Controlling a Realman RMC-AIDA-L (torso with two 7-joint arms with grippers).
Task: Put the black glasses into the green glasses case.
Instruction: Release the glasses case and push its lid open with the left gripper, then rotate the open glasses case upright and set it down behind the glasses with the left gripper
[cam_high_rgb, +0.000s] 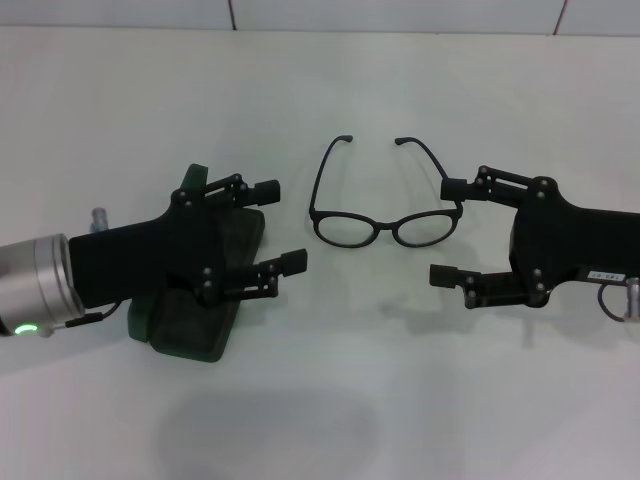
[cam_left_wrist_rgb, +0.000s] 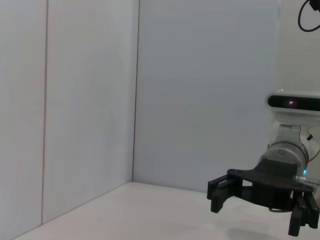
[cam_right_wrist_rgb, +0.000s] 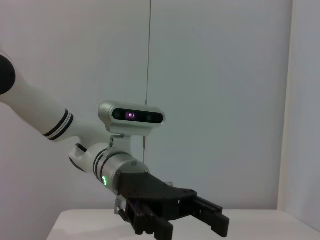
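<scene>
On the plain white desk the thin matte-black plastic glasses rest near the middle, lenses toward the robot and both slim temple arms unfolded, pointing away from it. The dark green hard glasses case lies to the robot's left of them, well apart from the frame, and most of it is hidden beneath the left arm, so whether its lid is up or down cannot be told.

The left claw sits above the case's near-centre edge, its two black fingers spread wide and holding nothing, tips aimed toward the glasses. The right claw faces it from the opposite side, likewise released and empty. Its upper fingertip appears just beside the glasses' right hinge corner; it is well above the frame, not touching it. Its lower finger lies apart from the lens rim, on the near side.

The left wrist view shows the right claw farther off, splayed above the desk before a pale wall. The right wrist view shows the left claw, equally spread, with a green light glowing on its wrist.
</scene>
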